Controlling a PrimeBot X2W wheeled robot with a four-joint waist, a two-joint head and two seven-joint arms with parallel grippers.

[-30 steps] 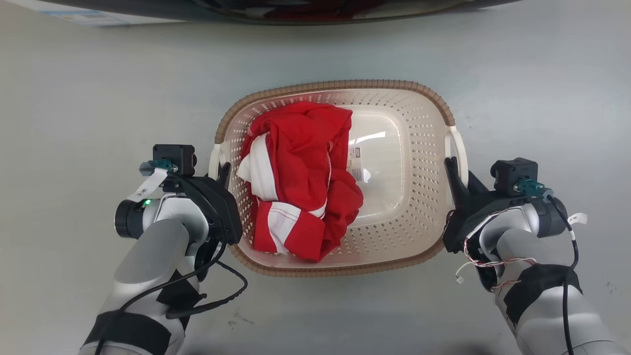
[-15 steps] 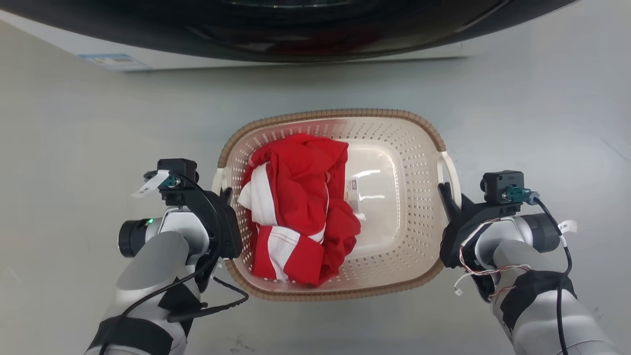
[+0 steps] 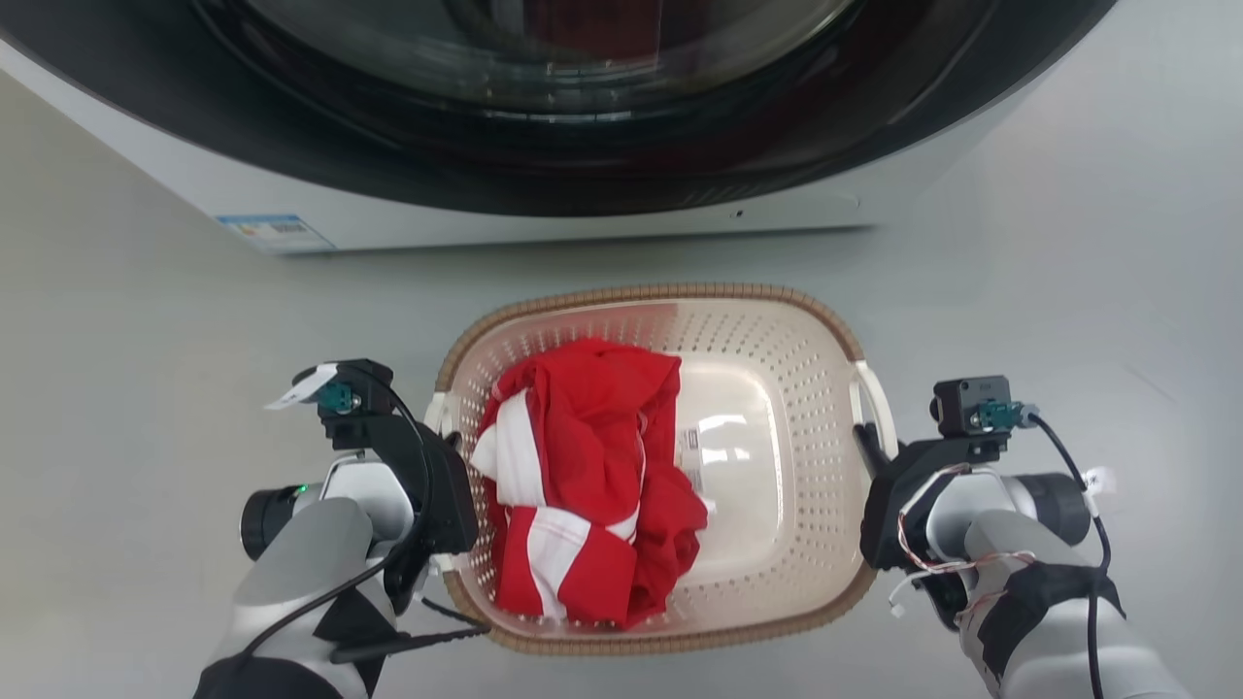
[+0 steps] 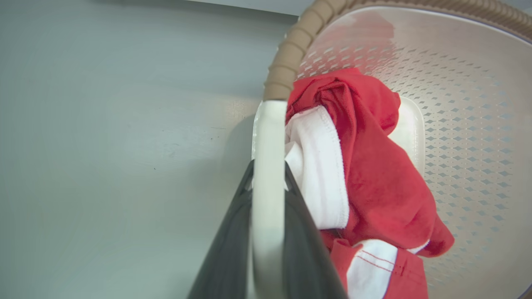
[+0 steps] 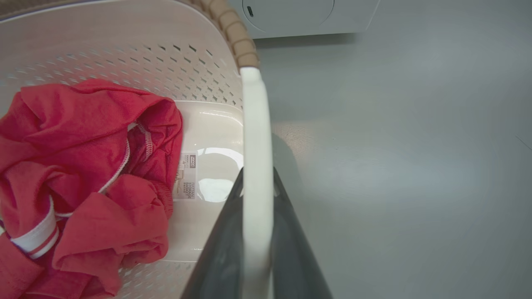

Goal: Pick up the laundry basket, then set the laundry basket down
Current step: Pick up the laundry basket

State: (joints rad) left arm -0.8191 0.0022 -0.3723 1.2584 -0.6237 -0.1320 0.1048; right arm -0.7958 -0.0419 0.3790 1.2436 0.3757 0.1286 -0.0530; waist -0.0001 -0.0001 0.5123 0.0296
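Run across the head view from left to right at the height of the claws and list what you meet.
Left claw → red and white clothes → label sticker → holed right wall of the laundry basket → right claw.

Red-and-white garment (image 3: 583, 495) crumpled. White washer (image 3: 583, 221) beyond, dark round door (image 3: 583, 97), blue-white sticker (image 3: 275, 231) on front. Grey floor (image 3: 146, 388).
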